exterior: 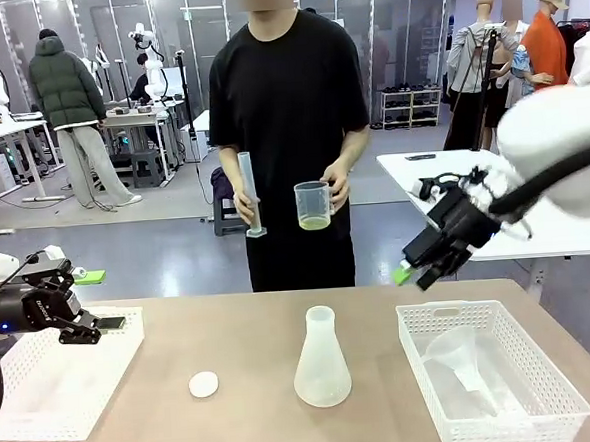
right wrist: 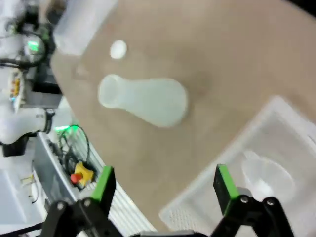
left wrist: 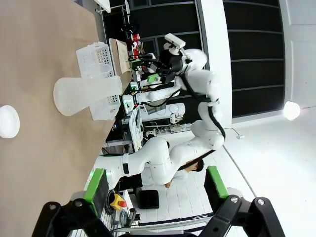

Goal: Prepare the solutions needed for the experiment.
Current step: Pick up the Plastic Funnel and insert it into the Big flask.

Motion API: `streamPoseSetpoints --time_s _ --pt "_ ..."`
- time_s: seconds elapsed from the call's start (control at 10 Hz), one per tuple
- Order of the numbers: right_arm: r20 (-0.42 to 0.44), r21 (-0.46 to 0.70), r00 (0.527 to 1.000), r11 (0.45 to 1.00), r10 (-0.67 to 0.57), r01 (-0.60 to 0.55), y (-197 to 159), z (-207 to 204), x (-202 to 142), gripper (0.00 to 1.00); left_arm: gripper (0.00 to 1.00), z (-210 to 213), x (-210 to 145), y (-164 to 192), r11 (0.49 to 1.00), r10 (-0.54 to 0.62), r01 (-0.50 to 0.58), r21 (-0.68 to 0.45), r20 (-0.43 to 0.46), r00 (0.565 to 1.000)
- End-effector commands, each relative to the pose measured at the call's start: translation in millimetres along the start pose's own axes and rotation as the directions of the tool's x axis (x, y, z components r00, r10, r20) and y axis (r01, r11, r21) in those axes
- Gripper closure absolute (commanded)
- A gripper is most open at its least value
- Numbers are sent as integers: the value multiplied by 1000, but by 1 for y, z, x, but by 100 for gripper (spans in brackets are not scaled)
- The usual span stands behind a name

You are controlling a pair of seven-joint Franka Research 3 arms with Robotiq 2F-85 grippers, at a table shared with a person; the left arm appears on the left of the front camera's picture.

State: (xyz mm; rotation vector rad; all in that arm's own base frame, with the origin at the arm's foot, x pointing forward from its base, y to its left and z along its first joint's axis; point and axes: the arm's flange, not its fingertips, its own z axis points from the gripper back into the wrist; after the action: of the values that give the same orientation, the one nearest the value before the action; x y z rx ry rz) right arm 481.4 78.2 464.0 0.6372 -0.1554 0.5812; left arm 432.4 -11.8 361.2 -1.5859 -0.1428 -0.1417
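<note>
Solution (exterior: 314,222) in beaker (exterior: 314,198) in person's hand (exterior: 336,186) beyond desk (exterior: 232,335), flask (exterior: 322,360) mid-desk, left claw (exterior: 103,327) apart by left basket (exterior: 35,397), right claw (exterior: 410,272) apart, raised near right basket (exterior: 420,364)

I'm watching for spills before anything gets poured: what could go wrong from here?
The person holds the beaker with a shallow layer of solution in the air; passing it to the open right pincer could tilt it and spill. The flask on the table has a narrow neck, and the funnel lies in the basket, so pouring straight in may miss. A reach across might knock the flask over.
</note>
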Motion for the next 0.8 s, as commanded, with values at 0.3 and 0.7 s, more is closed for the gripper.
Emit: streamPoseSetpoints --time_s 0.3,0.7 --pt "0 0 1000 1000 0 0 0 0 0 0 0 -2 -1 -2 1000 -3 3 -3 14 1000" --pt "-125 -47 992 998 24 -31 -8 -4 3 0 0 -2 -1 -2 1000 -3 3 -3 14 1000"
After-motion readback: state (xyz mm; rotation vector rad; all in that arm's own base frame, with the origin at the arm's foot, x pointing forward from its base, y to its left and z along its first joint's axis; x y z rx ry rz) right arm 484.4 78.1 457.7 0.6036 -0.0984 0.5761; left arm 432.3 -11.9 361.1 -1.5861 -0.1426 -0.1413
